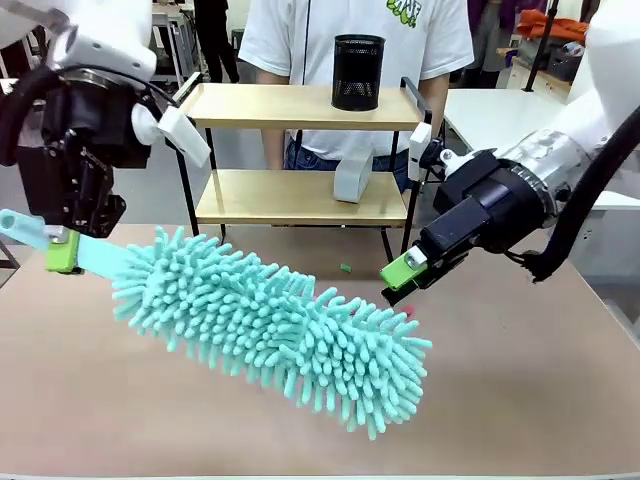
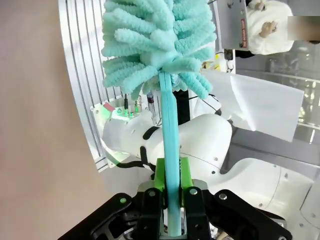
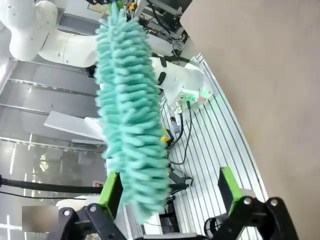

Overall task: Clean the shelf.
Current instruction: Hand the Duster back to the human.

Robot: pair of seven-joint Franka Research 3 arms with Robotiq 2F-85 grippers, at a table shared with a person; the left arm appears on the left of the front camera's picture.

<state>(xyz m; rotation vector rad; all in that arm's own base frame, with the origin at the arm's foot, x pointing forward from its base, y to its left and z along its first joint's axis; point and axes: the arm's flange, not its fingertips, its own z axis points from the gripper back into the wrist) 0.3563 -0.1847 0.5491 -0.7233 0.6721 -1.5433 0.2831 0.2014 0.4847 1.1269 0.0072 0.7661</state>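
L gripper (image 1: 62, 250): my jaws clamped on teal duster (image 1: 270, 325) handle, head held well above table, angled toward R gripper.
R gripper (image 1: 400, 272): jaws apart, beside duster tip.
Shelf (image 1: 300, 197): far side, w/ black cup (image 1: 358, 72) on top.

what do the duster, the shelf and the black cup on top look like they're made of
Duster: soft teal chenille-like fingers, likely microfibre, on a flat glossy handle, probably plastic.
Shelf: pale matte boards with a wood look, perhaps laminate, in a thin black frame, seemingly painted metal.
Black cup: see-through perforated wall, likely metal mesh.
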